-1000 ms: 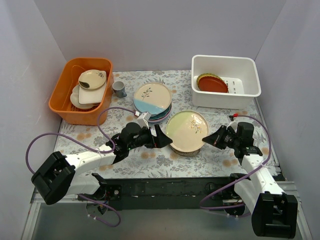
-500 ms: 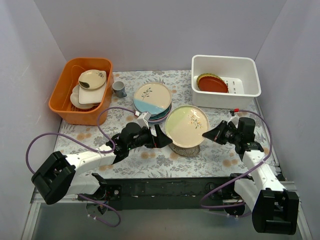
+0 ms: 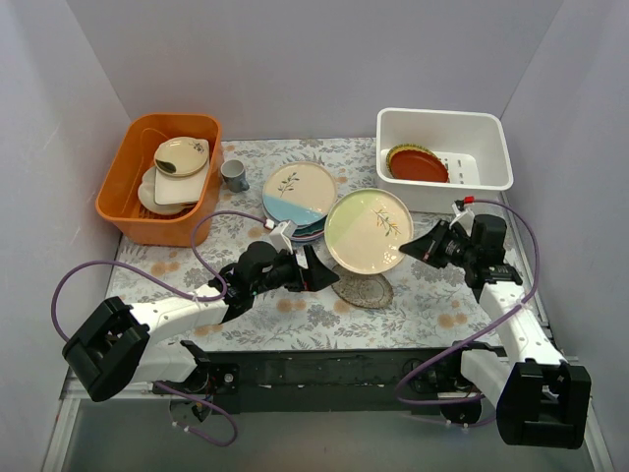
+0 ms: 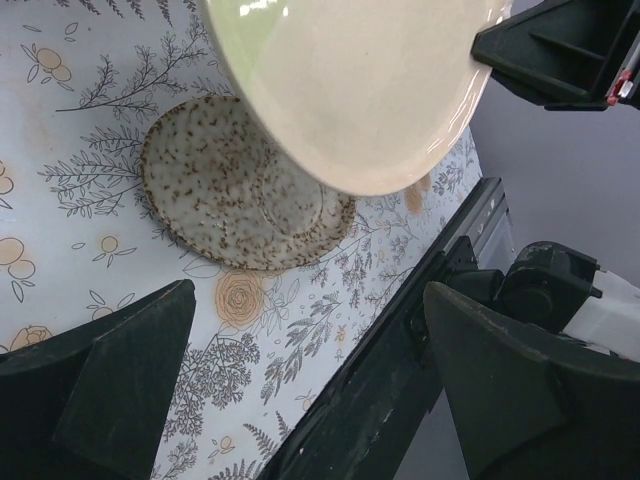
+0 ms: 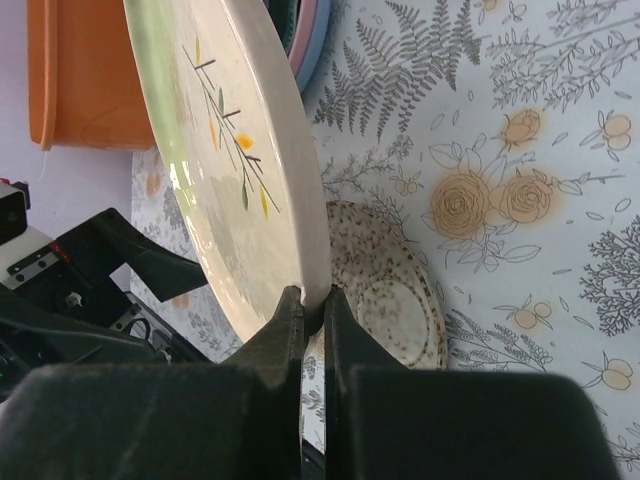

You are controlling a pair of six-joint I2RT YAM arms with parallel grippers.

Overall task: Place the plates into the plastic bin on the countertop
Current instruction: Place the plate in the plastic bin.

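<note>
The right gripper (image 5: pixel 312 300) is clenched on the rim of the cream-green sprig plate (image 3: pixel 366 229), held tilted above the speckled plate (image 3: pixel 362 288), presumably to clear the wall of the white plastic bin (image 3: pixel 442 200) just beyond it, while the left gripper (image 3: pixel 316 270) gapes empty opposite.

Noted smooth, glossy glaze with bright highlights on the cream-green plate (image 5: pixel 225 170). Recorded a matt, brown-speckled, stoneware-like finish on the speckled plate (image 4: pixel 230 190). Found the surface (image 4: pixel 60 230) matt, with a printed pattern. Logged smooth white plastic with a slight sheen on the bin (image 3: pixel 442 198), smooth orange plastic on the tub (image 3: pixel 157 226), matt black plastic on the right tool (image 5: pixel 312 305).
</note>
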